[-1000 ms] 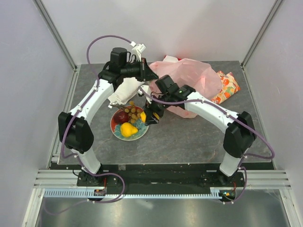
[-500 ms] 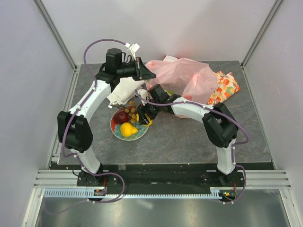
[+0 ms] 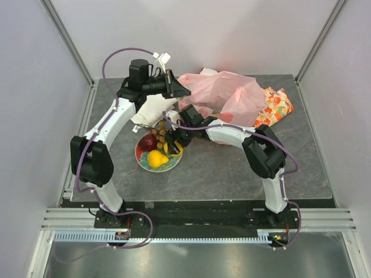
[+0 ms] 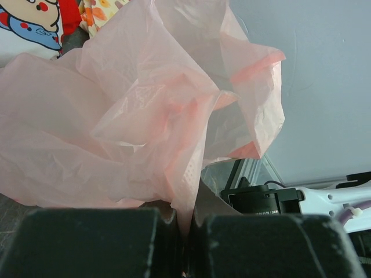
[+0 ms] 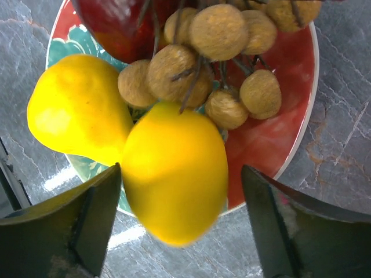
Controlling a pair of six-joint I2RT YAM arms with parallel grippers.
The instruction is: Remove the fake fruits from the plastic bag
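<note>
Watching from the top: right gripper (image 3: 172, 145) is now hanging over the plate (image 3: 141, 164), having come down toward it over the last second. Left wrist: left gripper (image 4: 184, 217) is pinching the bag film, holding it up. Right wrist: fingers are standing spread, yellow fruit (image 5: 174, 171) lying loose between them, touching the pear (image 5: 75, 107). We're counting one more fruit out.
</note>
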